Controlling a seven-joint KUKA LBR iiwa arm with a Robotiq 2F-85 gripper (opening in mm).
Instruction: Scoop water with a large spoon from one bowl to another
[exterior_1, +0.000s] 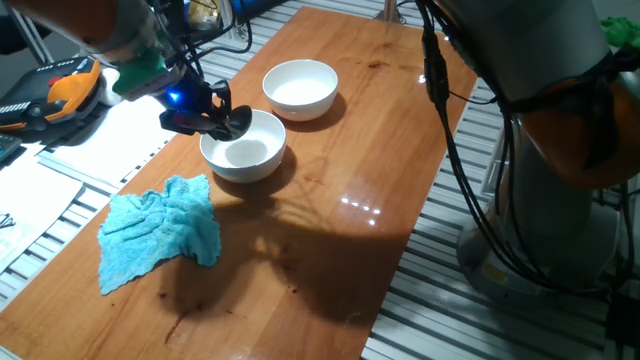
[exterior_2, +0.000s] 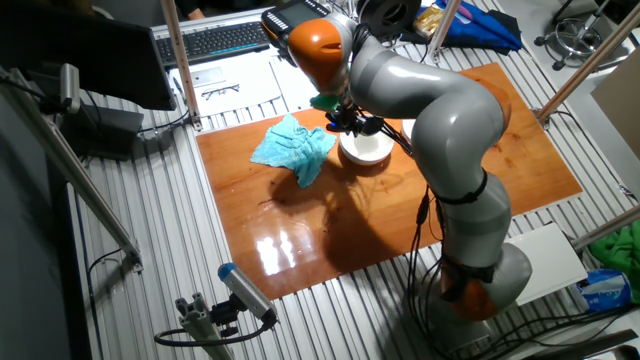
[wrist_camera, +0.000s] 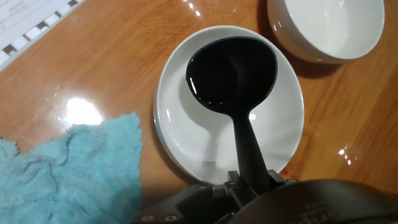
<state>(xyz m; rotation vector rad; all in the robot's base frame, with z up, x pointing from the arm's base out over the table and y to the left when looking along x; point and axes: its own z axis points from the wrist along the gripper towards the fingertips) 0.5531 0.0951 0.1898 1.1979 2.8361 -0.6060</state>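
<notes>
My gripper (exterior_1: 205, 112) is shut on the handle of the large spoon, a black ladle (wrist_camera: 231, 73). Its cup hangs over the near white bowl (wrist_camera: 180, 143) and holds a little liquid that glints at the rim. That bowl (exterior_1: 255, 160) stands left of the table's middle. A second white bowl (exterior_1: 300, 88) stands just behind it and also shows in the hand view (wrist_camera: 323, 28) at the top right. The water is barely visible in either bowl. The ladle's red tip is hidden. In the other fixed view the arm covers most of the second bowl.
A crumpled light blue cloth (exterior_1: 160, 228) lies on the wooden table (exterior_1: 400, 120) just left of the near bowl, also in the hand view (wrist_camera: 68, 174). Papers and tools lie beyond the table's left edge. The arm's base (exterior_1: 560, 140) stands at the right.
</notes>
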